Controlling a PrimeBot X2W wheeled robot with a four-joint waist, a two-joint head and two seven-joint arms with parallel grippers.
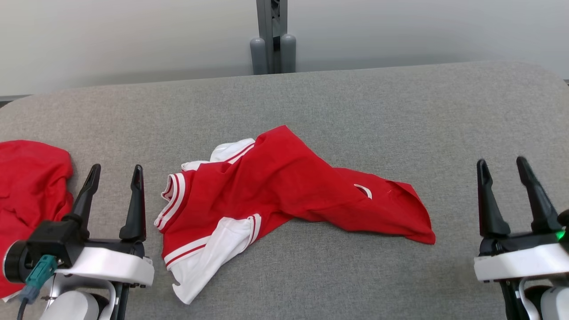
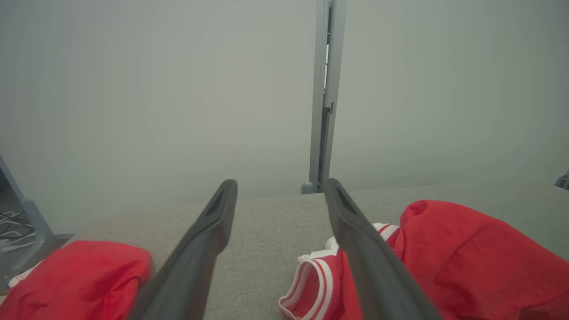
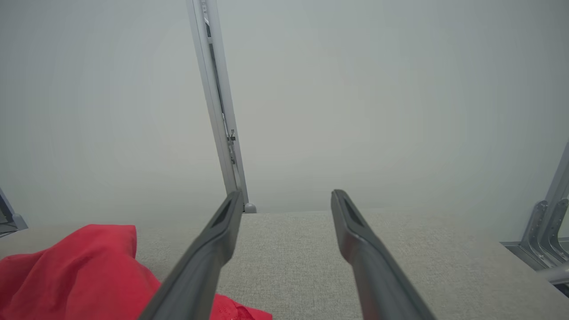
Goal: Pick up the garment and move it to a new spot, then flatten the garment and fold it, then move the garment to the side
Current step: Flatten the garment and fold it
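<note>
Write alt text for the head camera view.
A crumpled red garment with white striped trim lies in the middle of a grey table. The left claw and right claw flank it, both open and empty; another red cloth lies at the far left.

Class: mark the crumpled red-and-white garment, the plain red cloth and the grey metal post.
crumpled red-and-white garment point(image 1: 284, 186), head view, red body.
plain red cloth point(image 1: 31, 178), head view, upper folds.
grey metal post point(image 1: 265, 26), head view, shaft.

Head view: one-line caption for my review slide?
Crumpled red-and-white jersey on grey fabric table, open left gripper and open right gripper either side, second red cloth at left.
</note>
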